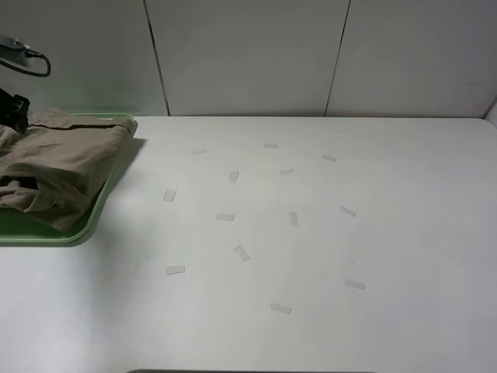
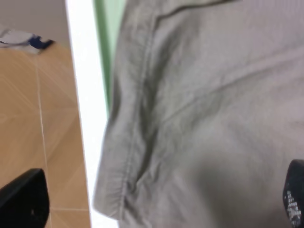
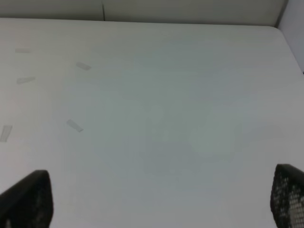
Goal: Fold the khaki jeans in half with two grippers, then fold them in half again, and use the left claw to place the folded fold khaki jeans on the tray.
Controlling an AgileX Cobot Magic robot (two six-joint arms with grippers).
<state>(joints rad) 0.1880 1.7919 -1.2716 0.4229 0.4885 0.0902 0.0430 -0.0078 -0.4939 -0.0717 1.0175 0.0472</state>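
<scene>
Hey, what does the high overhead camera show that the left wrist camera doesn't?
Only the overhead view shows the broad white table dotted with tape strips, the panelled wall behind it, and the whole near corner of the green tray. Only the left wrist view shows the tan floor beyond the table edge, the shorts' stitched hem close up, and the left tool with its jaws spread apart above the cloth. Both show the khaki jeans lying folded on the tray, with nothing gripping them.

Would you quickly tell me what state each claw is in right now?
Left claw: open, holding nothing, above the khaki jeans on the tray.
Right claw: open, empty, over the bare table.
</scene>
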